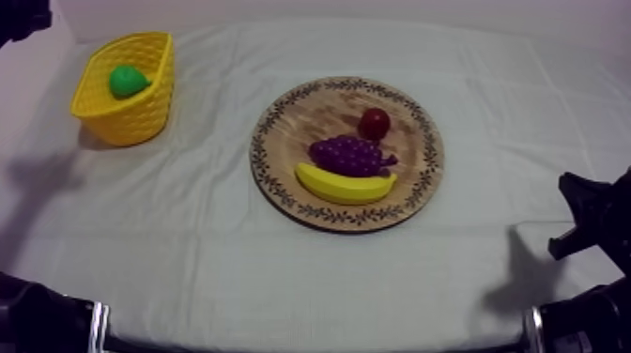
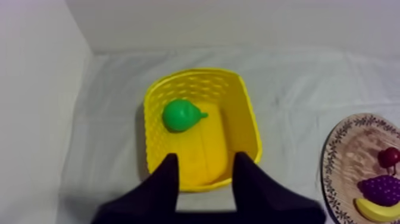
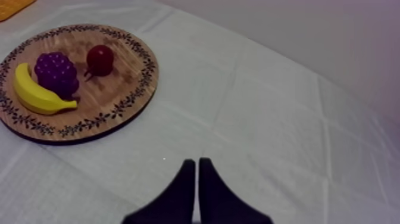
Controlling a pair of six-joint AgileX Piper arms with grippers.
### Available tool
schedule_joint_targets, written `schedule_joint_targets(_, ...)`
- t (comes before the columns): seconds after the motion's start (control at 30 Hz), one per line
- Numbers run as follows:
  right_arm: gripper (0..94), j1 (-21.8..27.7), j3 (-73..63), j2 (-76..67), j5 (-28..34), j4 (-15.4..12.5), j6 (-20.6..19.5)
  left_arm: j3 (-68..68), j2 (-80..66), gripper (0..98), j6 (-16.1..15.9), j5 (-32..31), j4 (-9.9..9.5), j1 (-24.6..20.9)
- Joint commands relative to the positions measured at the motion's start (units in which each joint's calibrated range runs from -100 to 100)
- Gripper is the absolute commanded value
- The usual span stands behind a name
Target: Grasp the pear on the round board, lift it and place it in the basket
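Note:
The green pear [image 1: 127, 81] lies inside the yellow basket [image 1: 141, 117] at the table's far left. In the left wrist view my left gripper [image 2: 205, 173] hangs open above the basket's [image 2: 253, 128] near rim, nothing between its fingers, and the pear [image 2: 181, 115] rests on the basket floor beyond them. The round wooden board [image 1: 300, 122] in the middle carries a bunch of grapes [image 1: 349, 155], a banana [image 1: 343, 185] and a small red fruit [image 1: 375, 123]. My right gripper [image 3: 196, 173] is shut on nothing, over bare cloth to the right of the board [image 3: 116, 89].
A pale wall runs behind the basket and along the table's far edge. My right arm [image 1: 587, 221] sits low at the table's right side. Open cloth lies between basket and board.

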Motion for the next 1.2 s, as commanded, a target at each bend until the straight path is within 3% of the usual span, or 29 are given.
schedule_joint_targets(0.0, 0.3, 0.01, -0.01, -0.01, 0.00, 0.00, 0.01, 6.91, -10.37, 19.4, 0.08, -2.60, 0.10, -0.39)
schedule_joint_targets(0.13, 0.3, 0.01, -0.01, -0.01, 0.00, 0.00, 0.01, 17.09, -20.86, 6.1, 0.49, -7.60, -0.04, -1.06)
schedule_joint_targets(0.27, 0.3, -0.05, -0.01, -0.01, 0.00, 0.00, 0.01, 29.11, -32.49, 1.5, 1.51, -13.90, -0.24, -1.14)
schedule_joint_targets(0.83, 0.3, -0.07, -0.01, -0.01, 0.00, 0.00, 0.01, 61.62, -55.97, 0.0, 2.90, -25.24, 1.24, -1.18)
schedule_joint_targets(1.0, 0.3, -0.09, -0.01, -0.01, 0.00, 0.00, 0.04, 65.51, -60.87, 0.0, -0.80, -26.13, 2.41, -1.49)
schedule_joint_targets(1.17, 0.3, -0.14, -0.01, -0.01, 0.00, 0.00, 0.01, 66.44, -62.30, 0.0, 3.75, -27.16, 2.55, -1.87)
